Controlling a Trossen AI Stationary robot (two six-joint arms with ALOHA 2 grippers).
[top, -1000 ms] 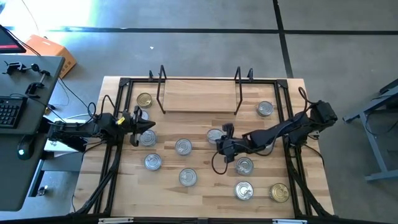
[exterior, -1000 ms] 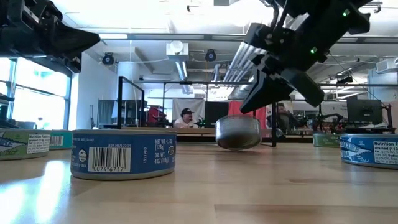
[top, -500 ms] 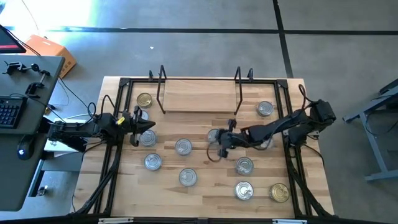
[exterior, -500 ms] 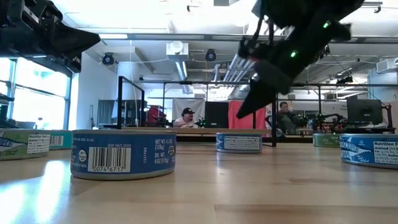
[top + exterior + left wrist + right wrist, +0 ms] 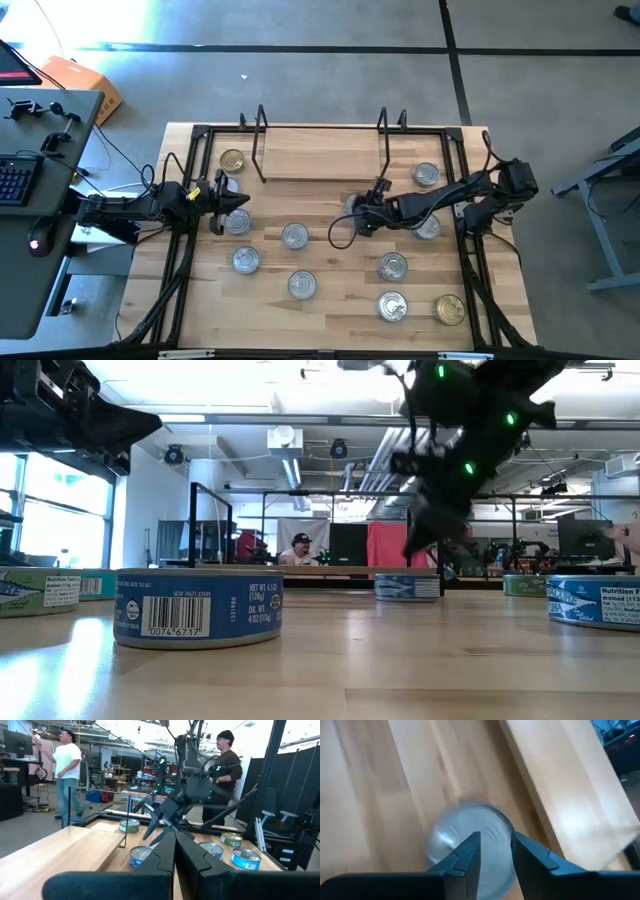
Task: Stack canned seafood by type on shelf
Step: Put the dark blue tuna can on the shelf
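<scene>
The tins are judged rigid and fairly dense for their size, with smooth metal walls and paper labels that may slip a little under narrow fingers. A hold across the short side wall, on opposite points of the round, is judged safest; the flat lid offers nothing to pinch. Dropped on edge, a tin is likely to roll.

The right tool [image 5: 368, 212] is seen above a silver-lidded tin [image 5: 470, 840] that sits on the bench [image 5: 330, 300] just in front of the shelf [image 5: 320, 160]. In the right wrist view its two fingers [image 5: 465, 857] are parted by a narrow gap and hang over the lid; nothing is gripped between them, and the tin rests free on the wood.

The left tool [image 5: 232, 203] waits at the left side of the bench, its fingers pressed together and empty, as the left wrist view shows.

The shelf plank carries no tin that can be made out, so no stack is begun. The remaining tins lie scattered on the bench: a gold-lidded tin [image 5: 232, 160] beside the left upright, another gold-lidded one [image 5: 450, 309] at the near right corner, and silver-lidded ones spread between. Sorting by type is judged to be at its start.
</scene>
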